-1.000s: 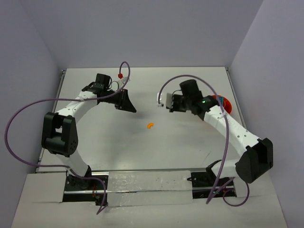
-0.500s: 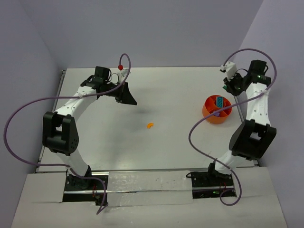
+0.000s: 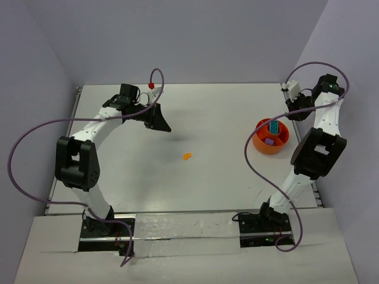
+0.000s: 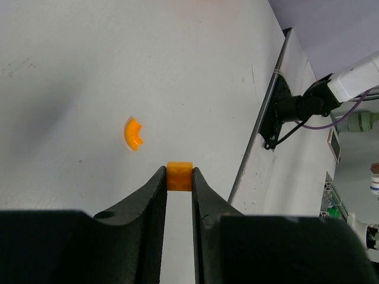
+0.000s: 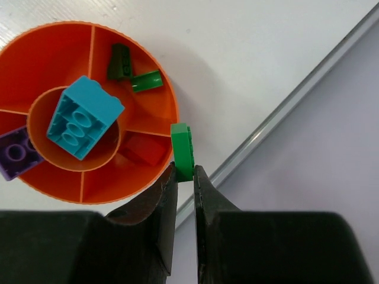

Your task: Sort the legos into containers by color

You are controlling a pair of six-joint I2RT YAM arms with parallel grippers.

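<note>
R gripper (image 5: 184,171) is clamped on a green lego (image 5: 182,148). The lego's lower end is hidden betw. the fingers. Its long axis runs 12–6 in the wrist view, at approx. 4 o'clock of the orange bowl (image 5: 159,83) rim. The purple lego (image 5: 16,154) is cut off by the frame edge. L gripper (image 4: 179,180) pinches a small orange lego (image 4: 179,176), only one face visible. The curved orange lego (image 4: 133,134) lies on the table (image 4: 71,59) at 10 o'clock from it, hollow side to 3 o'clock.

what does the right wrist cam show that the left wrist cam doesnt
Only right wrist: the orange bowl with sorted bricks inside, and the right gripper pinching a green brick. Only left wrist: a curved orange piece lying loose, and the left gripper pinching an orange brick. Both: the white table, jaws shut on a brick.
</note>
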